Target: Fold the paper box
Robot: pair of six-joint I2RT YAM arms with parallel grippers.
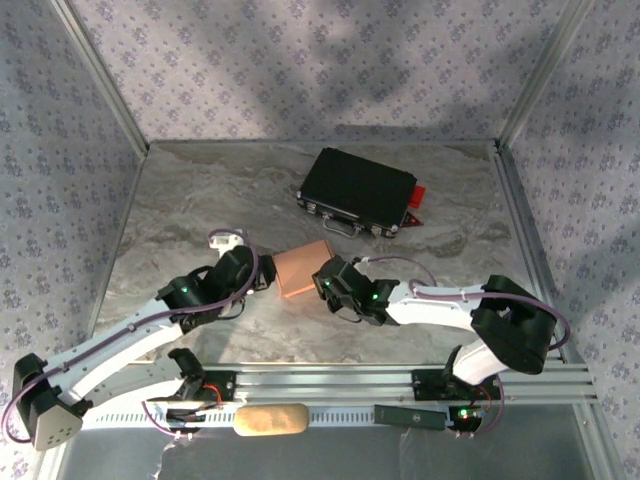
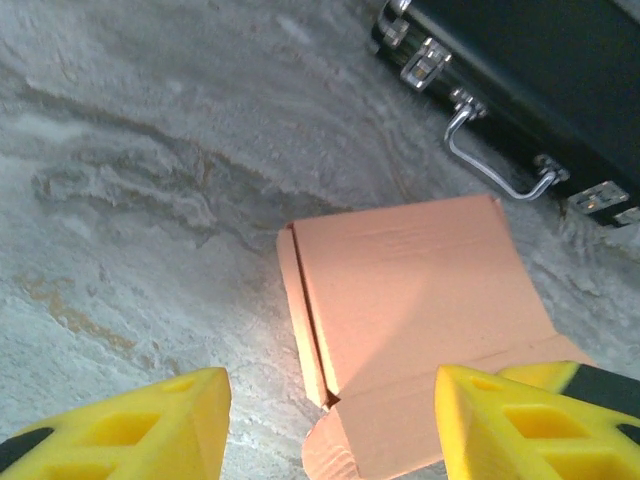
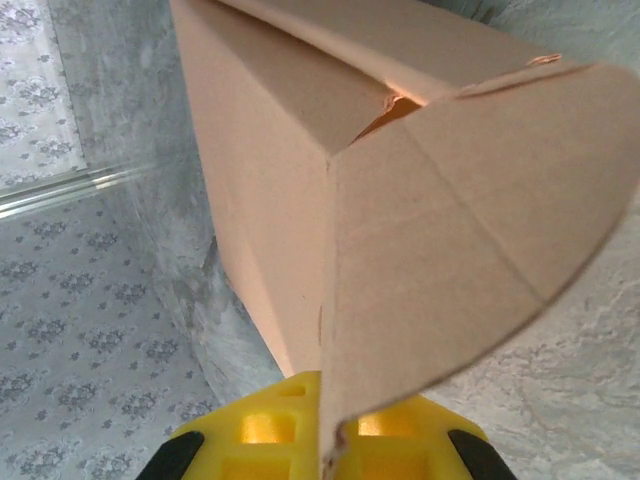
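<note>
The paper box (image 1: 303,268) is a small salmon-tan cardboard box lying near the middle of the marble table (image 1: 200,200). In the left wrist view the paper box (image 2: 410,300) lies flat with a rounded tab sticking out at its near corner. My left gripper (image 2: 330,440) is open, and its yellow fingers (image 2: 150,425) stand wide apart just short of the box. My left gripper (image 1: 262,280) sits at the box's left side. My right gripper (image 1: 325,280) is at the box's right side. My right gripper (image 3: 330,440) is shut on the box's rounded end flap (image 3: 470,240), which stands on edge between the jaws.
A black hard case (image 1: 358,192) with metal latches and a handle (image 2: 490,165) lies behind the box, with a red piece (image 1: 415,195) at its right end. A tan sponge-like block (image 1: 270,419) rests on the rail between the arm bases. Patterned walls enclose the table.
</note>
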